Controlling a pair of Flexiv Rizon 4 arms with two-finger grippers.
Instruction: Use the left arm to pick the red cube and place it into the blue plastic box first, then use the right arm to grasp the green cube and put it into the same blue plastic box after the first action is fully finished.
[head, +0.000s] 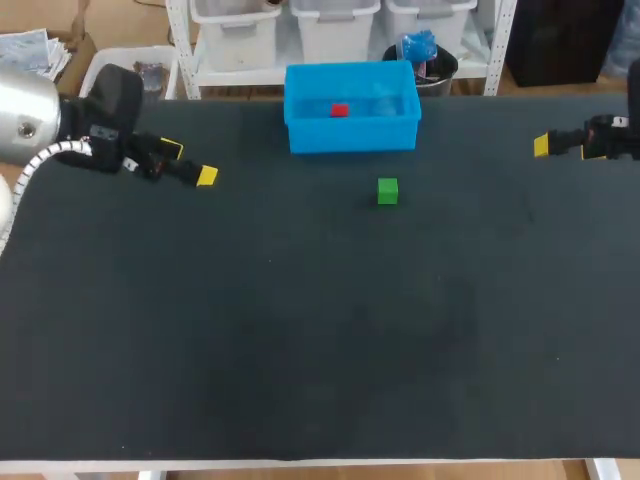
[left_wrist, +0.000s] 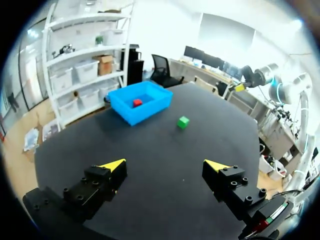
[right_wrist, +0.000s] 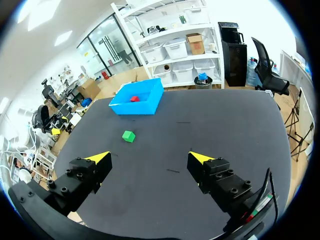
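- At the upper left of the head view, the left arm: rounded brushed-silver joint housing with a small round fitting, then a black wrist block.
- Curling from under that housing toward the wrist, a white ribbed cable.
- On the left gripper: black body, two fingers capped in bright yellow.
- At the right edge of the head view, the right gripper: black with small white markings, yellow at the tip.
- From the wrist cameras, both alike: blocky matte-black fingers dotted with recessed screw holes, yellow wedge tips.
- Beside one finger block, a small label with red and green marks.
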